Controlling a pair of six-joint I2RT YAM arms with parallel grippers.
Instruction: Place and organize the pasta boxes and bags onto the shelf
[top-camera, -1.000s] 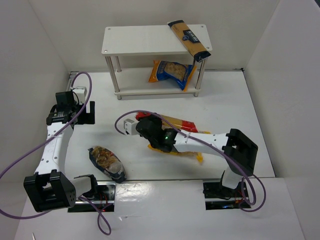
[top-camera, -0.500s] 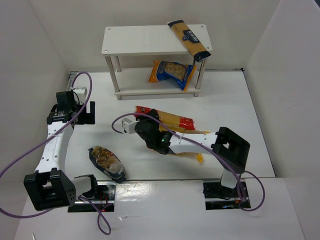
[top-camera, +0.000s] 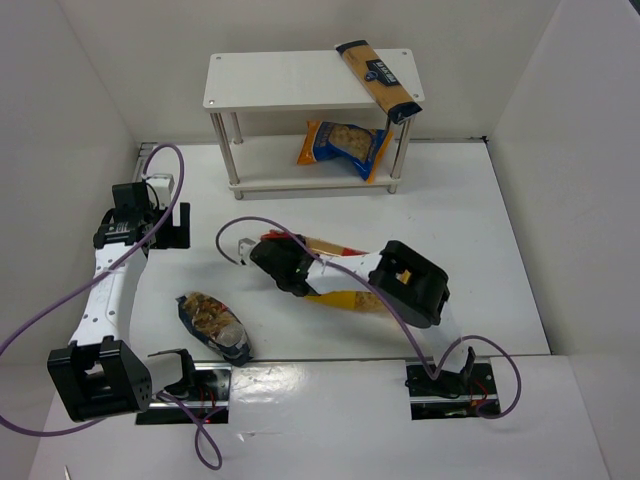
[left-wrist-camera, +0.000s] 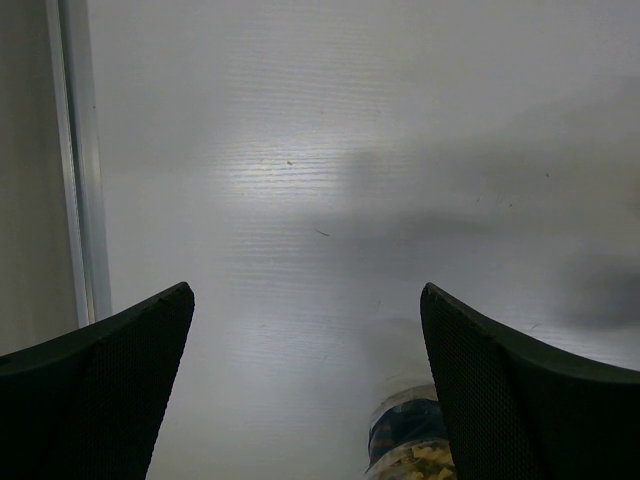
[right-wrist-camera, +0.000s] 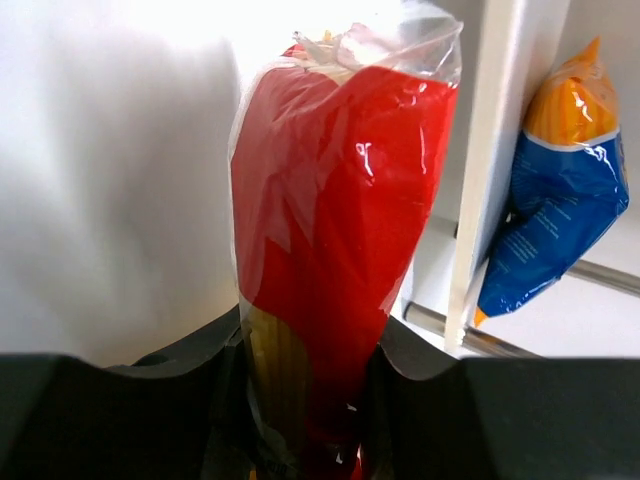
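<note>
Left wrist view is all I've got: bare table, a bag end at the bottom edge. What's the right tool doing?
Observer: The right tool is shut on the red spaghetti pack, which points left.
Operator: What's on the shelf?
Observer: The white shelf has the tan-and-navy spaghetti pack on its top board, one end overhanging the front right corner.
Operator: Lower tier?
Observer: A blue-orange bag lies there, toward the right side.

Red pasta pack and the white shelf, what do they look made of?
Red pasta pack: thin glossy plastic film, crinkled with glints, clear at the top. White shelf: probably painted or laminated board, smooth matte, screws at corners.
</note>
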